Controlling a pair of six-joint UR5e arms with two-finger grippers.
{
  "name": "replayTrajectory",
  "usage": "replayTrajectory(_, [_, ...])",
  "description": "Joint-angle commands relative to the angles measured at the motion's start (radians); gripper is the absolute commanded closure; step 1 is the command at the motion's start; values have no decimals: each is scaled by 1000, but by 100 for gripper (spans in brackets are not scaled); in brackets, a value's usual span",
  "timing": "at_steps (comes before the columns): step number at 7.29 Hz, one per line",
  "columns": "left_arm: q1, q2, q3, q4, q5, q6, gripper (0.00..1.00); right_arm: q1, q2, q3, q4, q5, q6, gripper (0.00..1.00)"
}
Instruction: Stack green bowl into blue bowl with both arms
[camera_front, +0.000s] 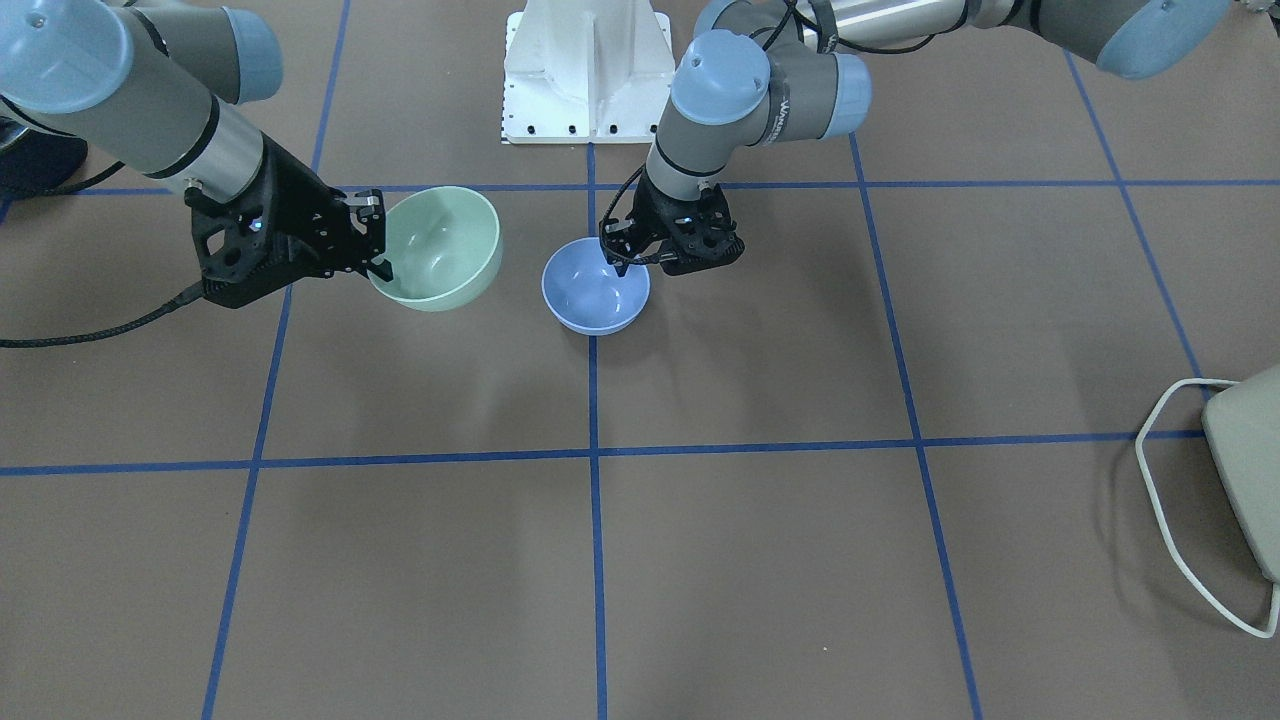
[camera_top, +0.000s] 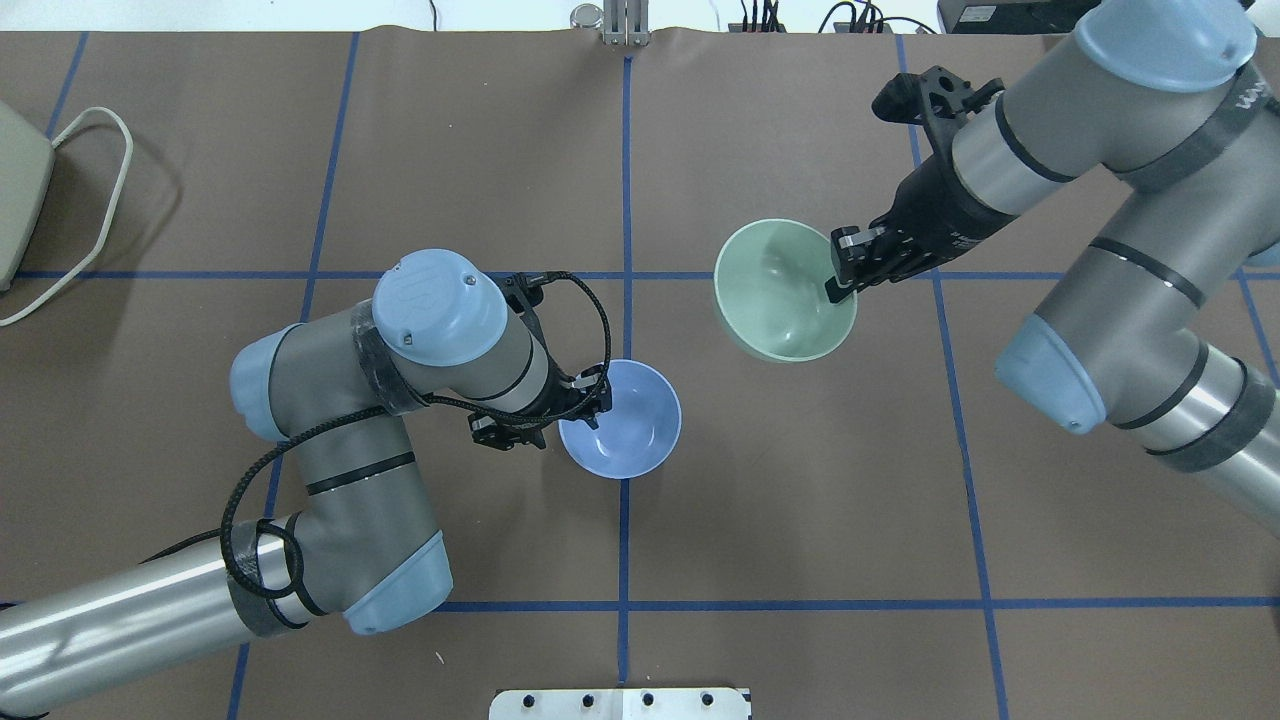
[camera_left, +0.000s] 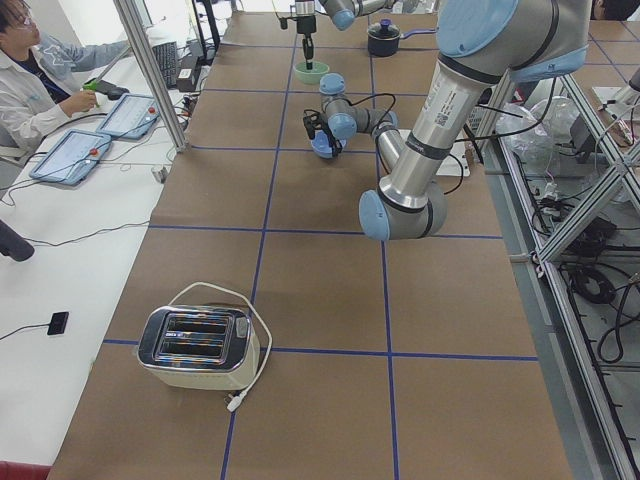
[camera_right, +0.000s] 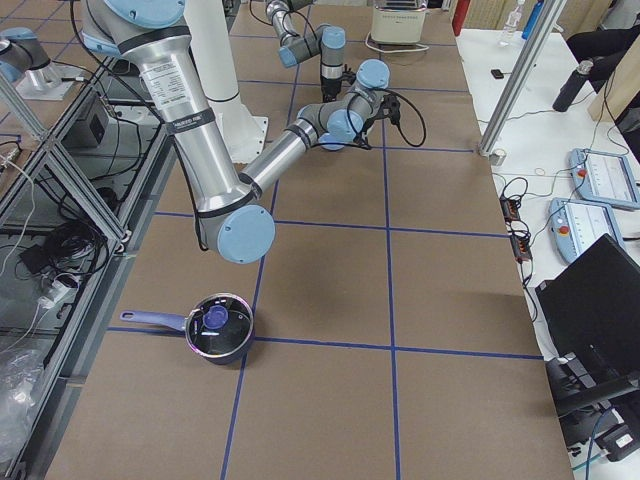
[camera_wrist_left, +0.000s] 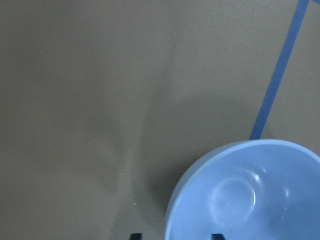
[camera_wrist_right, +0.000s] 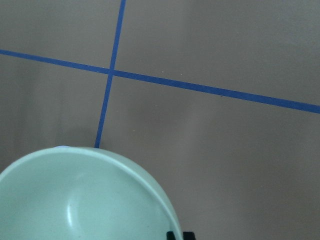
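Observation:
The green bowl (camera_front: 440, 245) hangs tilted above the table, held by its rim. My right gripper (camera_front: 378, 250) is shut on that rim; the wrist view shows the green bowl (camera_wrist_right: 85, 200) with the two fingertips close together at its edge. The blue bowl (camera_front: 595, 287) sits on the table near the centre line, a short way from the green bowl (camera_top: 785, 290). My left gripper (camera_top: 597, 395) is open and straddles the near rim of the blue bowl (camera_top: 625, 420). In the left wrist view one fingertip is inside the blue bowl (camera_wrist_left: 250, 195) and one outside.
A white pedestal (camera_front: 585, 70) stands behind the bowls. A toaster (camera_left: 195, 345) with its cord sits at the table's left end. A dark pot with a lid (camera_right: 215, 328) sits at the right end. An operator (camera_left: 35, 70) sits beside the table.

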Motion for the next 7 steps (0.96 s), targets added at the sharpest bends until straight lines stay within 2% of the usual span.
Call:
replayTrajectory(1, [-40,51,-72,9,-14,97,31,-94,73,-16,-1,-97,83,100])
replayTrajectory(3, [-132,99,-104,9,-123,199,30,-163,110,-28,-3,-177,123,100])
replayTrajectory(5, [-160,136,-109,6,-131,291,30,-201,181,-100,-3,-226,153,100])
replayTrajectory(7, [-183,176,-112,0,-131,354,30,-230,184,-126,-4,-280,151,100])
